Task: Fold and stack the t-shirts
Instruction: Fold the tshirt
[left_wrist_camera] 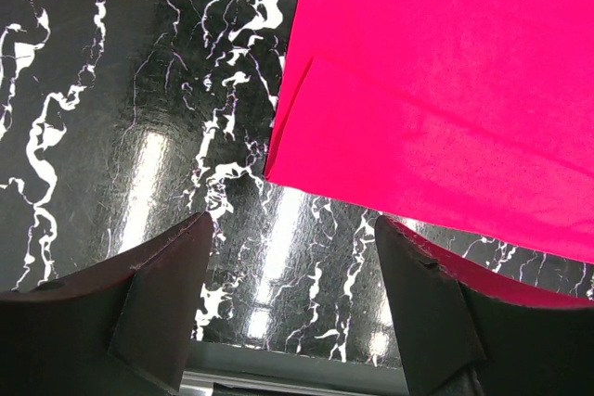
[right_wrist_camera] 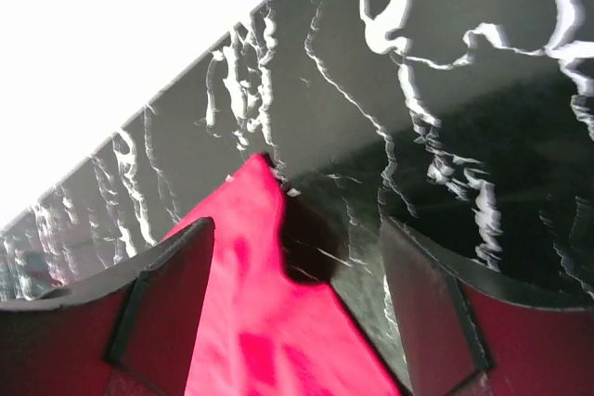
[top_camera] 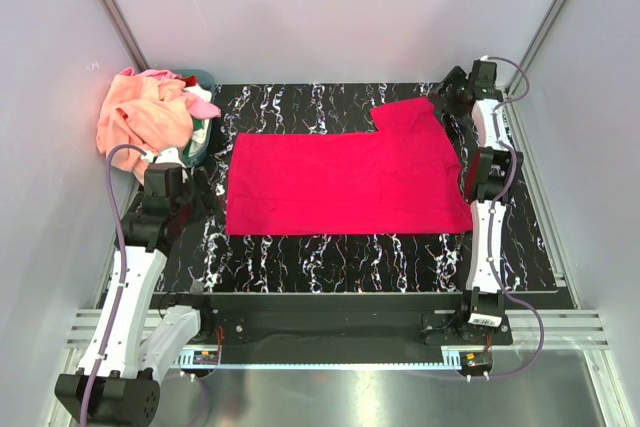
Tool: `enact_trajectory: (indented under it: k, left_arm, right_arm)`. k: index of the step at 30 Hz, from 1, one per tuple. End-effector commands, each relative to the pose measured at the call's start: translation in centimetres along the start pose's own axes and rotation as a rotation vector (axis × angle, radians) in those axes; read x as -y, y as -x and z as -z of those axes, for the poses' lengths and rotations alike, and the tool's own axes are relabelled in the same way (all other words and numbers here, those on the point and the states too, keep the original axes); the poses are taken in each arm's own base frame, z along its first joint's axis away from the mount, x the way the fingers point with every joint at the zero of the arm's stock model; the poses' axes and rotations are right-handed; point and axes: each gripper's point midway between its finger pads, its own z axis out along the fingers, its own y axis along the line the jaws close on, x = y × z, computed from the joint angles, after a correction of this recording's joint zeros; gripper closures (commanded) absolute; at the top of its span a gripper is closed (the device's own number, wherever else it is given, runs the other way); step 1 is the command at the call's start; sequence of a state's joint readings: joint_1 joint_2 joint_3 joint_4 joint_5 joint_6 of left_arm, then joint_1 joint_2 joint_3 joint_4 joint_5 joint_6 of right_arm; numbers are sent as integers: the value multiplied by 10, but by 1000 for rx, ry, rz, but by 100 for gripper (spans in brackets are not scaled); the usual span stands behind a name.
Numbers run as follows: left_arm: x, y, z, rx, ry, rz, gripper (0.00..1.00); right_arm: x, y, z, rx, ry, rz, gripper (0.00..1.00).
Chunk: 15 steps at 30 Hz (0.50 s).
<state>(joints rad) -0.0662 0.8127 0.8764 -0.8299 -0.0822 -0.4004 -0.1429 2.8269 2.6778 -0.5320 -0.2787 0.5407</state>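
Crimson t-shirt [top_camera: 345,182] spread flat on the black marbled tabletop [top_camera: 330,257], lying between the two hands, one sleeve projecting at the end nearest the right hand [top_camera: 450,92]. Both hands stand wide and hold nothing. The left hand [left_wrist_camera: 295,234] hangs well up over bare tabletop, fingers pointing down, with the shirt's corner just ahead of its fingertips and to one side. A doubled edge there suggests that a first fold is probably in place. The right arm reaches far forward with its wrist bent down, and the sleeve tip lies directly between its fingers. Whether they touch the cloth cannot be told from the close, blurred wrist view. Judged step: mid-fold of the red shirt, each hand poised at its own end for a grasp. The next move likely calls for both hands to descend, pinch the cloth edges, and carry them over evenly. The peach-orange, pink and white shirts [top_camera: 150,117] sit heaped on a teal basket [top_camera: 205,82] just beyond the left hand, well apart from the right.
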Motion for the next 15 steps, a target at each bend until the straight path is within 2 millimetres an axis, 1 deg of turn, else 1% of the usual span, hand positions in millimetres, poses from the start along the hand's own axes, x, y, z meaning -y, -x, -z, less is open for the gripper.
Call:
enact_trajectory:
  k: [1,3,4,6,10,11,13,14,15]
  left_arm:
    - [1,13,2,64,0,7,25]
    - [0,13,2,64,4,8,25]
    - [0,13,2,63,5,8,25]
    - [0,12,0,54,10,9,25]
    - [-1,13,0,58,17,10,25]
    - [-1,13,1,59,16,10,25]
    - [-1,13,1,59,16,10,25]
    - [-2,12,0,55,18,10,25]
    - [-2,12,0,56,19,10,25]
  right_arm:
    - [-12,-45,-21,-113,70,-60,21]
    - [-20,-63,-25,-151,81,-51,22]
    - [-21,-68,-26,-164,85,-42,23]
    - [-25,-70,-24,-173,96,-45,25]
    - [-27,-79,-23,-209,117,-67,41]
    - [-26,-81,-23,-216,117,-70,52]
    - [-27,-80,-23,-214,120,-65,60]
    - [-26,-80,-23,-213,118,-63,69]
    - [-27,-77,-22,-202,116,-57,74]
